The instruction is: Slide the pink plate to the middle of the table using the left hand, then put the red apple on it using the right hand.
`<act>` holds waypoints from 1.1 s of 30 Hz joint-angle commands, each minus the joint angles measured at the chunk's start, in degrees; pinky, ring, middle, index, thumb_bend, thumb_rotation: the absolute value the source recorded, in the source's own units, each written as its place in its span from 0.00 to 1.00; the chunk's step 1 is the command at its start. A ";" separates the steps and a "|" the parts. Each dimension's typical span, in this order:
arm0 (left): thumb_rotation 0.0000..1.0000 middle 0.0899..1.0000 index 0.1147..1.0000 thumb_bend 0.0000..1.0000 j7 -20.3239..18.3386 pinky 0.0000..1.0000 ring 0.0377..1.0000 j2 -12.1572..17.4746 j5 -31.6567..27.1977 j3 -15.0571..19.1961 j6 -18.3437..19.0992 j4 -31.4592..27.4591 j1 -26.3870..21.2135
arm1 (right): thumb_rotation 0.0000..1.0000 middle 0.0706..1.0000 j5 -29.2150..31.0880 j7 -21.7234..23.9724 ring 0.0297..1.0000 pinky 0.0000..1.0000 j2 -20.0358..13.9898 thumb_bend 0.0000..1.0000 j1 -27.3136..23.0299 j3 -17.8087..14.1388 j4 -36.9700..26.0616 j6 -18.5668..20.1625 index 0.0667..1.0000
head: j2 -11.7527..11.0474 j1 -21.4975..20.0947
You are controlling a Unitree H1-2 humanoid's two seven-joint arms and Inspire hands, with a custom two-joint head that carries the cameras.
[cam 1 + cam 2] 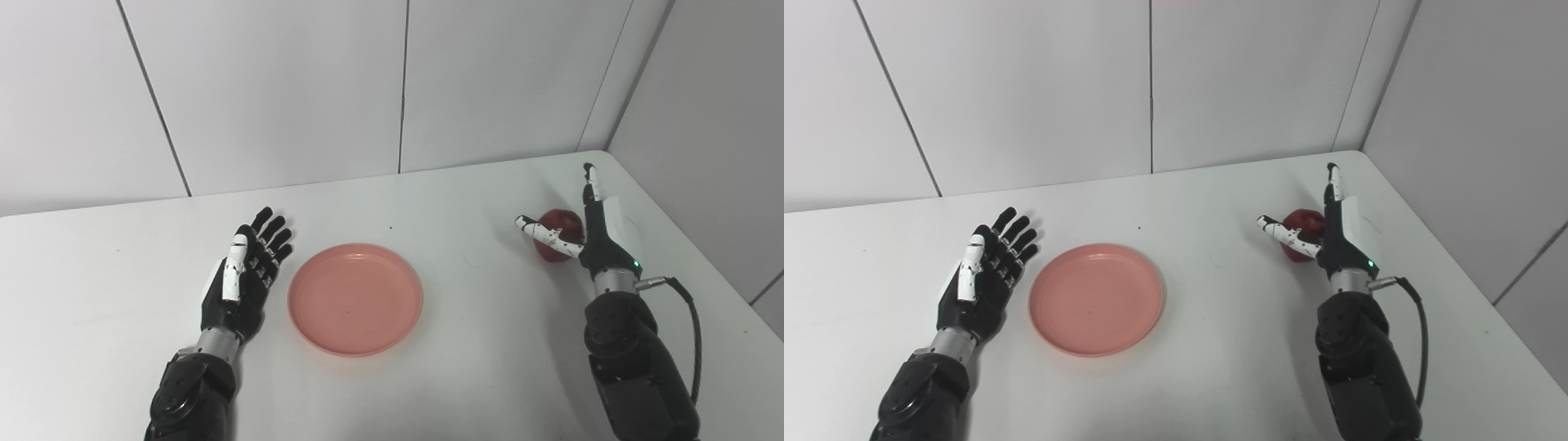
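Pink plate (355,299) — mid-table (465,367), just beside open, empty left hand (242,275).
Red apple (560,233) — near right edge, between spread right hand's (588,236) thumb and fingers; ungripped.

White table (429,392) bears pink plate (355,298) (empty), red apple (558,229).

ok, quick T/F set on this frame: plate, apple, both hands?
1. The red apple lies on the pink plate. False: it sits on the table, well to the plate's right.
2. The left hand is open beside the plate's left edge. True.
3. The right hand has closed around the apple. False: its fingers are spread open next to it.
4. The plate is empty. True.
5. The apple is nearer the left hand than the right. False: it is at the right hand.
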 commanded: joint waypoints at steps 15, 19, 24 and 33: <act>1.00 0.93 0.91 0.40 0.59 0.94 0.93 0.49 0.21 -0.12 3.27 0.46 1.62 | 0.49 0.94 1.04 2.04 0.90 0.79 -2.99 1.00 -3.44 0.28 1.17 2.66 0.97 | 0.45 0.72; 1.00 0.93 0.91 0.40 0.65 0.94 0.93 0.49 0.11 -0.15 3.59 0.03 1.76 | 0.46 0.94 1.45 2.36 0.90 0.80 -3.49 1.00 -3.67 0.20 1.61 2.74 0.97 | 0.53 0.71; 1.00 0.92 0.91 0.40 0.74 0.94 0.93 0.50 0.13 -0.13 3.78 -0.14 1.80 | 0.42 0.94 1.63 2.92 0.91 0.80 -3.73 1.00 -3.82 -0.03 1.96 2.92 0.97 | 0.56 0.76; 1.00 0.93 0.92 0.41 0.42 0.94 0.93 0.51 0.04 -0.33 4.12 -0.48 1.91 | 0.34 0.91 -0.33 3.98 0.88 0.79 -3.52 1.00 -3.90 -0.15 2.40 3.01 0.93 | 0.71 0.94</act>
